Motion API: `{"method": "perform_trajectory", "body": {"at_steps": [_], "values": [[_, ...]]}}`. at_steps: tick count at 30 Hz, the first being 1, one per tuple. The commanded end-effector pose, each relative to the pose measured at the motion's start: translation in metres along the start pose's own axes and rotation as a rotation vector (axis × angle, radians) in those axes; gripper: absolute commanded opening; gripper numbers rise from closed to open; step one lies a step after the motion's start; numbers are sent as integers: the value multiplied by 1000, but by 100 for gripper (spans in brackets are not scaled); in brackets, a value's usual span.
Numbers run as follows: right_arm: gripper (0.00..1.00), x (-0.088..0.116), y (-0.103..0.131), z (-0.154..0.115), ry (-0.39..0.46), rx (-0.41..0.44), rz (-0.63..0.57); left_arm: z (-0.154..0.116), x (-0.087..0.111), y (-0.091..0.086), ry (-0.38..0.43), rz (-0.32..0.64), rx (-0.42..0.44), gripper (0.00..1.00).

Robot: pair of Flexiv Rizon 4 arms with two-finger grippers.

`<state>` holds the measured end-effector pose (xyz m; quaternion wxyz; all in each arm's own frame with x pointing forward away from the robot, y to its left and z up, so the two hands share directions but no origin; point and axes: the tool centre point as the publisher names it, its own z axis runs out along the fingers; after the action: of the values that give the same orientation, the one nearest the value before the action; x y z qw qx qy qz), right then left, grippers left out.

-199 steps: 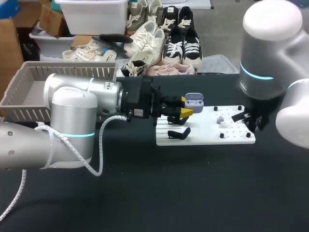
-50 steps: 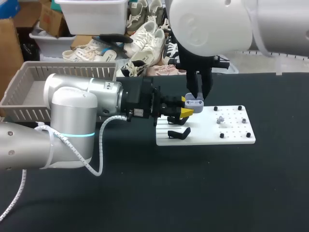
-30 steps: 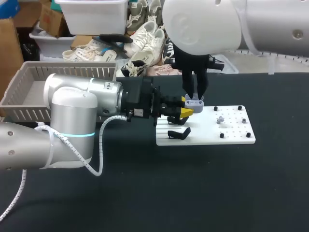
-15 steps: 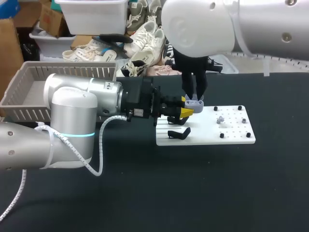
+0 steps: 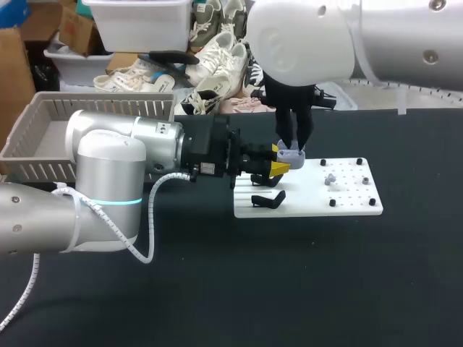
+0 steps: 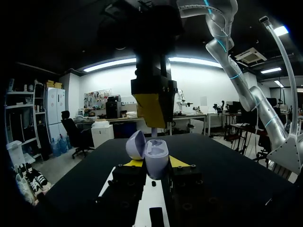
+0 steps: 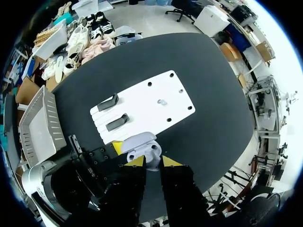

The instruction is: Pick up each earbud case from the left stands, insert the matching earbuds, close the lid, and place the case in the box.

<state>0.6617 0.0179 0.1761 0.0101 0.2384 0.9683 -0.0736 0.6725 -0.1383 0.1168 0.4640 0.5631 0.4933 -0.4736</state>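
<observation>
The left fingers point(image 5: 279, 158) pinch the open earbud case point(image 6: 155, 157) from both sides, their arm level above the counter point(image 5: 217, 289), at the white board point(image 5: 340, 196)'s left edge. The right arm hangs upright, the right fingers point(image 7: 153, 162) just above the case; they are nearly closed, most likely on something small.

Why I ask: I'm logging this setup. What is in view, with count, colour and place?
lavender-grey plastic earbud case: one, lid open, between the left fingers
flat white board: one, on the black table, right of centre
curved black stands: two, on the board's left part
small grey earbud: one, on the board's right half
grey slatted basket: one, far left
left fingers: two, yellow-tipped, clamping the case
right arm: one, white, wrist directly above the case
</observation>
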Motion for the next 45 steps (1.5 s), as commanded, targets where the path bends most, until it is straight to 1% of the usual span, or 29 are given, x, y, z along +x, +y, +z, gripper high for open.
{"method": "perform_trajectory", "body": {"at_steps": [1, 18, 43, 44, 45], "values": [[0, 0, -2, 2, 2, 0, 1, 0, 1, 0, -1, 1, -2, 0], [0, 1, -2, 10, 17, 2, 7, 0, 1, 0, -1, 1, -2, 0], [0, -6, 2, 22, 33, 28, 21, 0, 1, 0, -1, 1, -2, 0], [0, -6, 2, 22, 33, 28, 22, 0, 1, 0, -1, 1, -2, 0], [16, -6, 2, 22, 34, 29, 24, 0, 1, 0, -1, 1, -2, 0]]}}
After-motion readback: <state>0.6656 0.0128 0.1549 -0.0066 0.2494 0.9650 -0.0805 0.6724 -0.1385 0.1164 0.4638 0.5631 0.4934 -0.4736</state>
